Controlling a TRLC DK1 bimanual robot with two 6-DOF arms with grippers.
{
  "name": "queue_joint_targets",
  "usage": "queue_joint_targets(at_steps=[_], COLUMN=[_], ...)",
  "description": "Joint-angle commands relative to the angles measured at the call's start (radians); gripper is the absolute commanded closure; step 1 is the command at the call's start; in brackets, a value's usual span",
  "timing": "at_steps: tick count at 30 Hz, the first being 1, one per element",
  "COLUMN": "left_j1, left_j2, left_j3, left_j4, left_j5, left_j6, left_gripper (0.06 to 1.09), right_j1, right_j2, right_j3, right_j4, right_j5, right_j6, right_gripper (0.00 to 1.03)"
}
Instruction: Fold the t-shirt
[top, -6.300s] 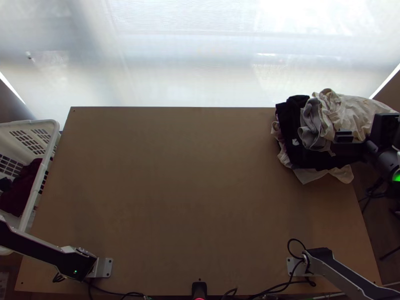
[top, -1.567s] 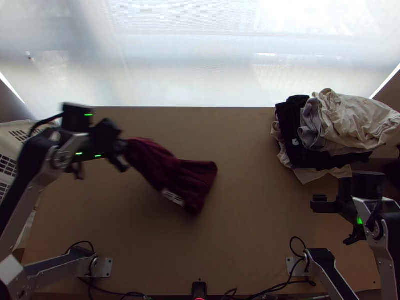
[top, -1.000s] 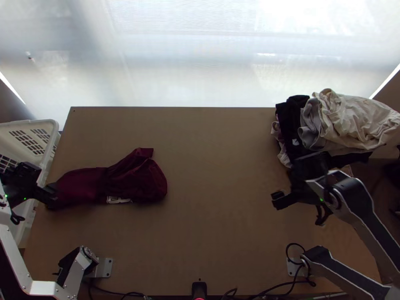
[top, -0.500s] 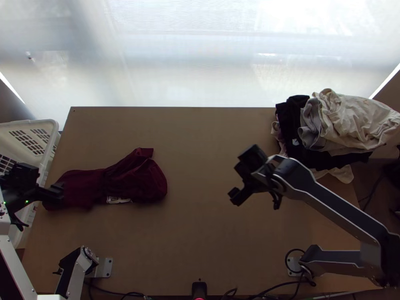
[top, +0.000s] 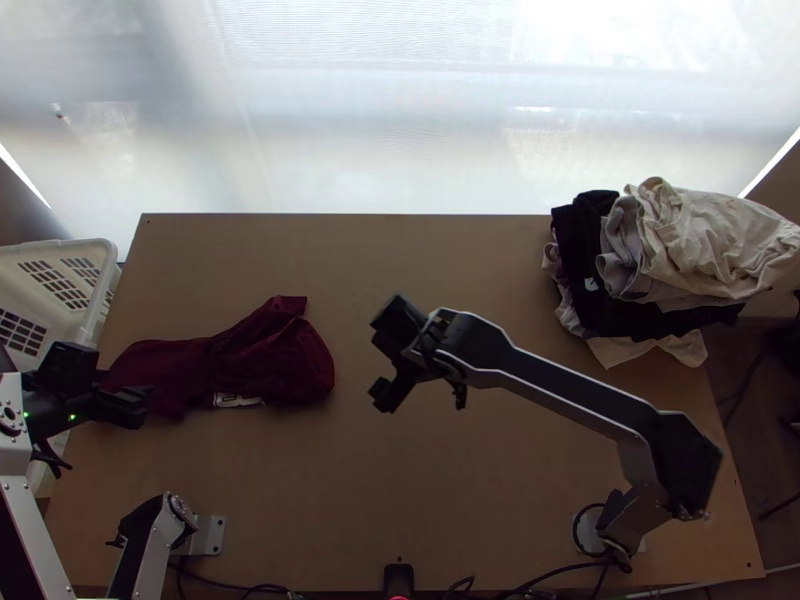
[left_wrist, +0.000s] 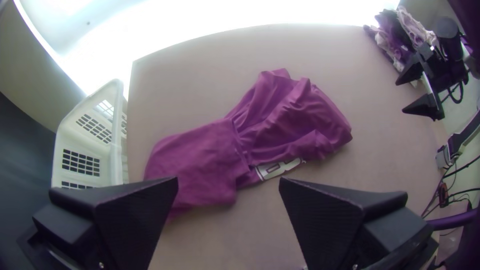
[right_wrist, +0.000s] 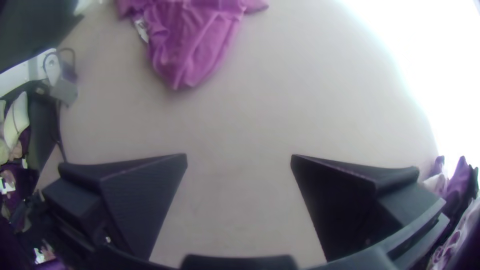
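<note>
Crosswise, the t-shirt's (top: 265, 362) long axis runs from basket (top: 107, 268) toward mid-table (top: 350, 270), left gripper (top: 108, 395) and right gripper (top: 390, 368) spread.

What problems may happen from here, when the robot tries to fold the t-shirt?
The shirt lies bunched, so a grip may pinch several layers together. One end lies near the basket, so it might snag there. The left gripper and right gripper are both open; a pull by one alone may slide the shirt, not spread it.

Top view: high, steeply down over table (top: 430, 260); wrist views: closer, sharing maroon shirt (top: 235, 365).
</note>
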Motion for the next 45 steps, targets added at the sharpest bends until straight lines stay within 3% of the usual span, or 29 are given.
queue_joint_targets(at_steps=[1,12,20,25,35,38,42,45], left_j1=[-0.002,0.064,0.105,0.105,0.16,0.171,0.186,0.193], left_j2=[-0.029,-0.045,-0.053,-0.053,-0.061,-0.062,-0.065,-0.067], left_j3=[-0.029,-0.069,-0.066,-0.072,-0.103,-0.107,-0.119,-0.124], left_j4=[-0.006,0.042,0.042,0.042,0.057,0.057,0.057,0.06], left_j5=[0.001,-0.003,-0.006,-0.009,-0.014,-0.014,-0.014,-0.014], left_j6=[0.022,0.09,0.134,0.139,0.191,0.2,0.216,0.22], left_gripper=[0.11,0.11,0.11,0.11,0.11,0.11,0.11,0.11], right_j1=[0.039,0.062,0.054,0.068,0.083,0.083,0.079,0.074], right_j2=[0.169,0.434,0.586,0.622,0.683,0.692,0.711,0.721], right_j3=[0.186,0.519,0.783,0.791,0.8,0.8,0.8,0.797], right_j4=[0.041,0.045,0.05,0.067,0.13,0.159,0.164,0.162], right_j5=[-0.027,-0.064,-0.062,-0.064,-0.078,-0.078,-0.078,-0.078], right_j6=[0.035,0.092,0.109,0.116,0.136,0.139,0.139,0.139], right_gripper=[0.07,0.16,0.16,0.25,0.25,0.4,0.42,0.5])
